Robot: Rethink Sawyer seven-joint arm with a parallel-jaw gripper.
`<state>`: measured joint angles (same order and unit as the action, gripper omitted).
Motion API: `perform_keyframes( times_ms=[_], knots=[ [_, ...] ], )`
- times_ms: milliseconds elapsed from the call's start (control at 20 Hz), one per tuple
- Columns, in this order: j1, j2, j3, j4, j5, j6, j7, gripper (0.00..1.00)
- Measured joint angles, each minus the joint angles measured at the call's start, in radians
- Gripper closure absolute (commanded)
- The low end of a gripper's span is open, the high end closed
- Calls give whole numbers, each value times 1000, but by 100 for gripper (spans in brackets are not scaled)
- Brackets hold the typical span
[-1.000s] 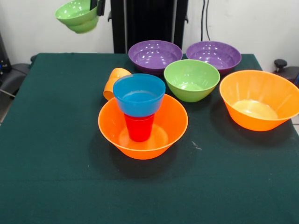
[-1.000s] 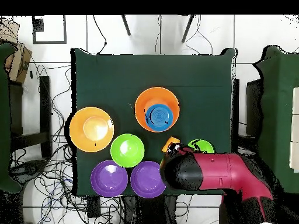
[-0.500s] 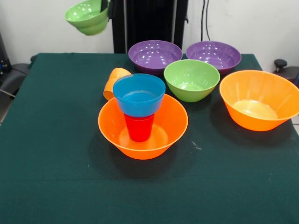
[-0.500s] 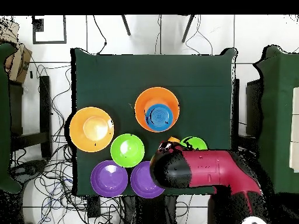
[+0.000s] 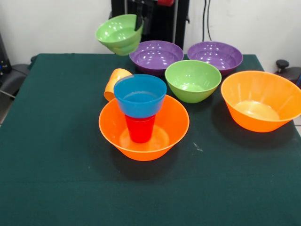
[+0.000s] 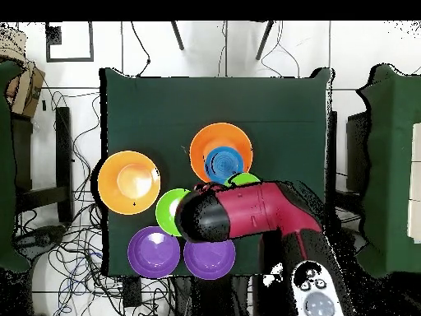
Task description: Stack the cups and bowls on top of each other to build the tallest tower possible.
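The tower stands mid-table: a large orange bowl holds a red cup, and a blue bowl sits on that cup. In the overhead view the same orange bowl and blue bowl show. A small green bowl hangs tilted in the air behind and to the left of the tower, with my gripper shut on its right rim. From above, only a sliver of this green bowl shows beside the red arm, which hides the gripper. An orange cup lies on its side behind the tower.
Two purple bowls stand at the back. A medium green bowl sits in front of them. A second large orange bowl stands at the right. The table's front strip is bare green cloth.
The gripper has carried the small green bowl rightward and slightly down in the front view, from the top left corner to just behind the tower. Everything on the table has stayed put.
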<state>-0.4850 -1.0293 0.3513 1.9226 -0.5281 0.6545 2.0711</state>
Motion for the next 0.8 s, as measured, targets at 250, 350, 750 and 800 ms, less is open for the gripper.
perform_keyframes(
  times_ms=[250, 350, 750, 800],
  knots=[
    [21, 40, 0, -49, 13, 12, 0, 100],
    [21, 50, 0, -67, 27, 25, 0, 100],
    [34, 62, -1, -110, 52, 84, 0, 100],
    [43, 64, -2, -116, 56, 92, 0, 100]
  ],
)
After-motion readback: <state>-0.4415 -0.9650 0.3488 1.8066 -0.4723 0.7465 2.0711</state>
